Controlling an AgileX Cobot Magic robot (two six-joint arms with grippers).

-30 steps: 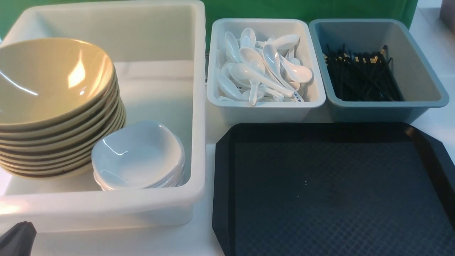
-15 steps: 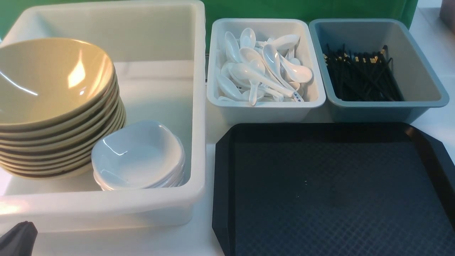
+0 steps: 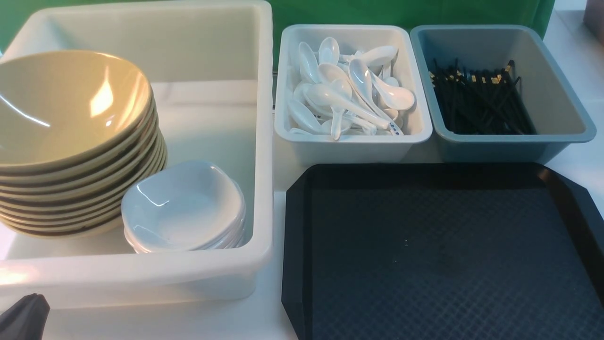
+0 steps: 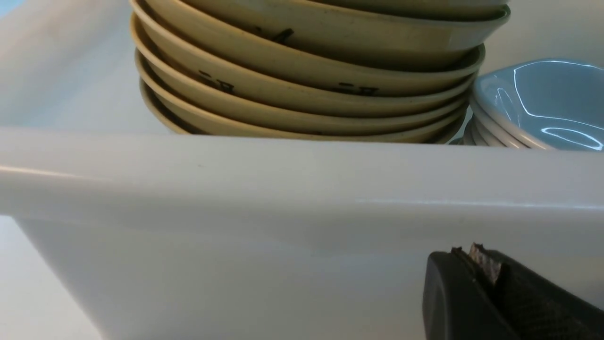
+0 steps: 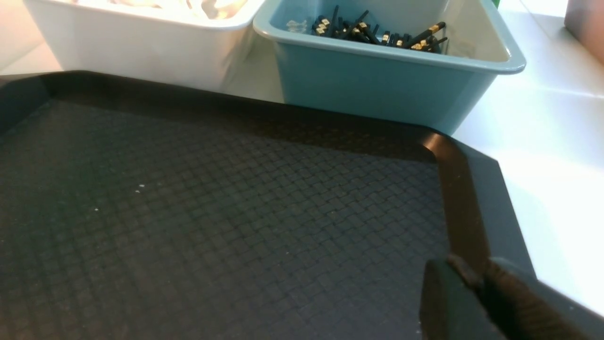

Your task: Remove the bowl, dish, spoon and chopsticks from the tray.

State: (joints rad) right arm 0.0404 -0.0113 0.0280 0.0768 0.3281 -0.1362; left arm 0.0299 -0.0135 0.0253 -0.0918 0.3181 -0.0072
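Lying bare at the front view's lower right, the tray holds nothing; bowl and dish sit stacked in the tub at left. Left fingers are closed, empty; right fingers look nearly closed, empty.

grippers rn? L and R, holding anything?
Left gripper: shut, holding nothing.
Right gripper: empty above the tray; open or shut cannot be told.

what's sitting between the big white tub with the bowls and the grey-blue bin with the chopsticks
In the front view, the small white bin full of spoons stands between the big white tub and the grey-blue bin.
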